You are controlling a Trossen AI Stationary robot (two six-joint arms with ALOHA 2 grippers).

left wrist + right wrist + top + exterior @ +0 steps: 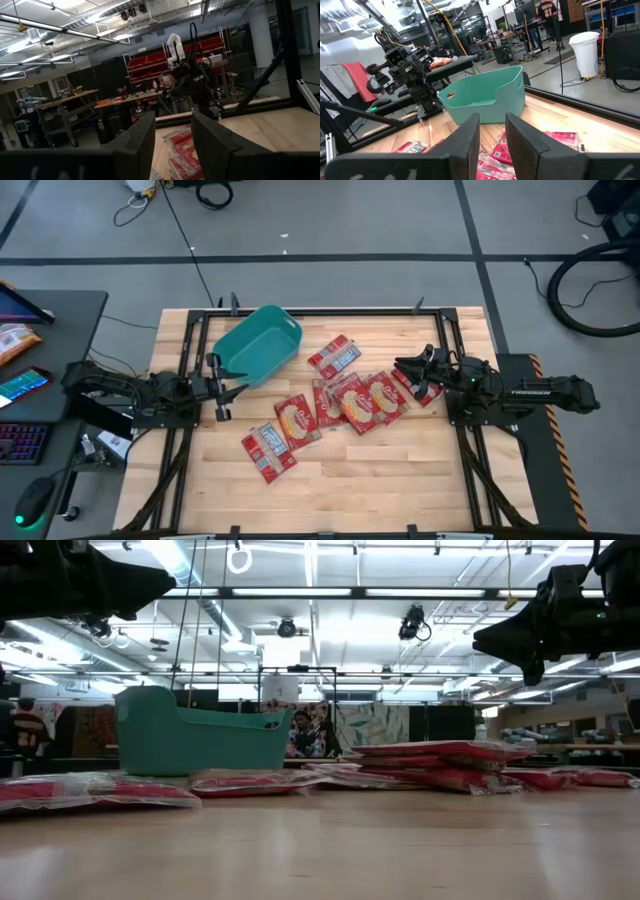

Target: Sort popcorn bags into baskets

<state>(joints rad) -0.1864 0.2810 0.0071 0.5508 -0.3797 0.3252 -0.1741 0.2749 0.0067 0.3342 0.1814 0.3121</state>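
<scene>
Several red popcorn bags lie flat on the wooden table: one (335,357) by the basket, two (295,420) (268,450) nearer the front, and an overlapping heap (365,400) in the middle. The teal basket (285,330) stands tilted at the far left, also in the right wrist view (490,100). My left gripper (235,388) hovers open at the table's left edge, in front of the basket. My right gripper (402,370) hovers open at the right, above the heap's right end. Neither has anything between its fingers (140,140) (520,135).
Black frame rails (185,360) run along the table's left and right sides. A desk (50,380) with a keyboard, phone and orange packet stands left of the table. Bare wood (380,480) lies toward the near edge.
</scene>
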